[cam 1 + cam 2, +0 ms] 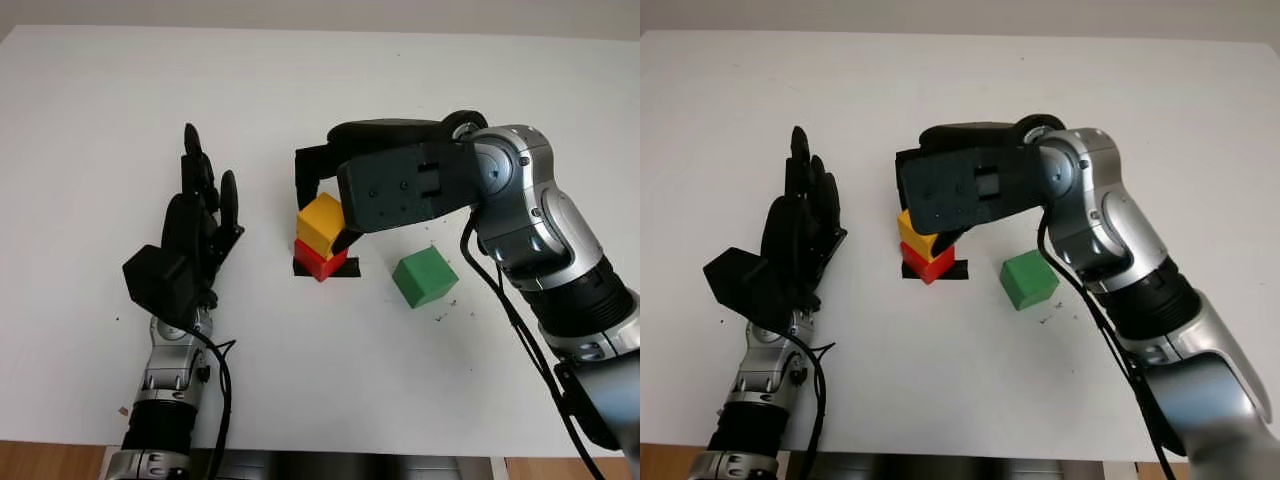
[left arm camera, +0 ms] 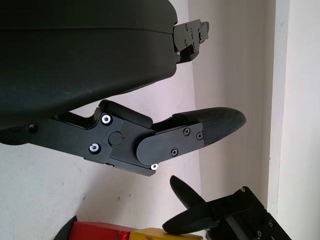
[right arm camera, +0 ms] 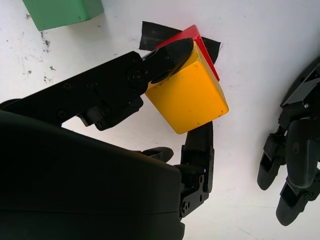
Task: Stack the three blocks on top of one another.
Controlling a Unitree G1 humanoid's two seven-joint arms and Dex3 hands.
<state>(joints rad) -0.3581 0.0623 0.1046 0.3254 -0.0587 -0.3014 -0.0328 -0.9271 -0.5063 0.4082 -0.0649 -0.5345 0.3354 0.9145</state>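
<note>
My right hand (image 1: 323, 212) is shut on the yellow block (image 1: 321, 222), one finger (image 3: 170, 54) on one side of it and another finger (image 3: 200, 145) on the opposite side. The yellow block is slightly tilted, right on top of the red block (image 1: 320, 262); I cannot tell whether its weight rests there. The red block stands on a black tape mark (image 1: 347, 271) at the table's middle. The green block (image 1: 424, 277) lies alone on the table, just right of the pair. My left hand (image 1: 200, 215) is open and points forward, about level, left of the stack and apart from it.
The white table (image 1: 300, 80) stretches wide behind and around the blocks. Its front edge (image 1: 320, 455) runs close to both forearms. Small dark specks (image 1: 445, 312) dot the surface near the green block.
</note>
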